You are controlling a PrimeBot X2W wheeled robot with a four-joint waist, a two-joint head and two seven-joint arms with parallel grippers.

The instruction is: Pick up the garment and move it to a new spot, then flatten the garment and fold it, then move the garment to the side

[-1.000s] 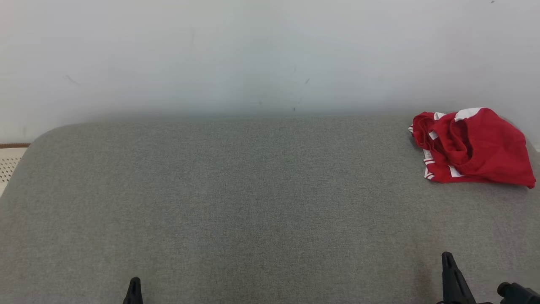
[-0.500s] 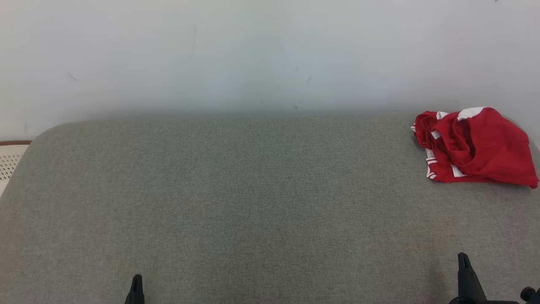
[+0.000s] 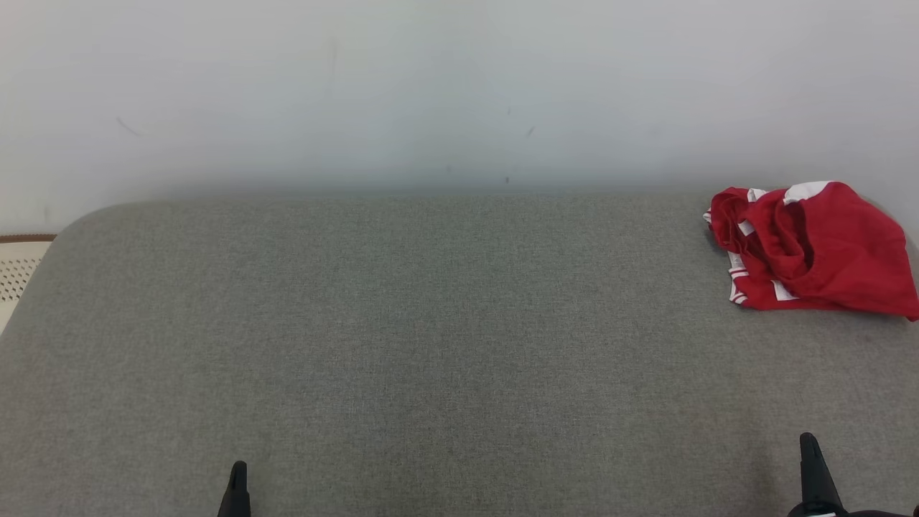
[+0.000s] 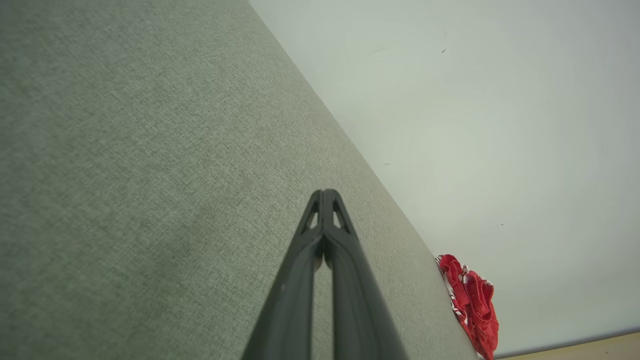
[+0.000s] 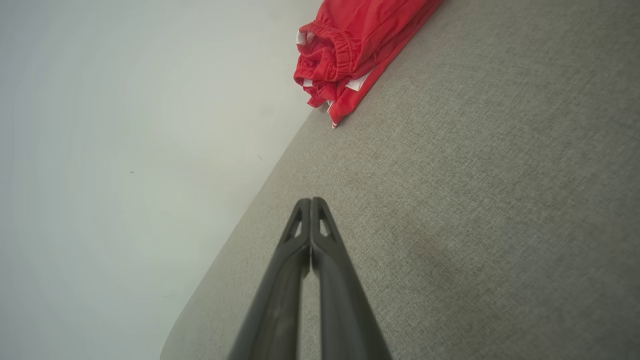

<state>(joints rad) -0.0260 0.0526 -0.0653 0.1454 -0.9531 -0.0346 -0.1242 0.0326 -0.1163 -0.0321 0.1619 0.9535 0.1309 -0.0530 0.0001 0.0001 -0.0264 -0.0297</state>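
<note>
The garment (image 3: 815, 248) is a bunched red cloth with white trim, lying at the far right back of the grey padded surface (image 3: 431, 337). It also appears small in the left wrist view (image 4: 472, 305) and near the top of the right wrist view (image 5: 360, 47). My left gripper (image 3: 237, 477) pokes up at the lower left, shut and empty, its fingers pressed together (image 4: 325, 195). At the lower right my right gripper (image 3: 810, 449) is shut too, holding nothing (image 5: 311, 202), well in front of the garment.
A pale wall (image 3: 459, 93) rises right behind the grey surface. The surface's rounded left corner (image 3: 79, 230) borders a cream perforated object (image 3: 18, 276) with a brown rim.
The whole head picture has shifted slightly, so the camera moved. The right gripper's tip sits further right and lower in the view than a second ago. The garment lies as before.
</note>
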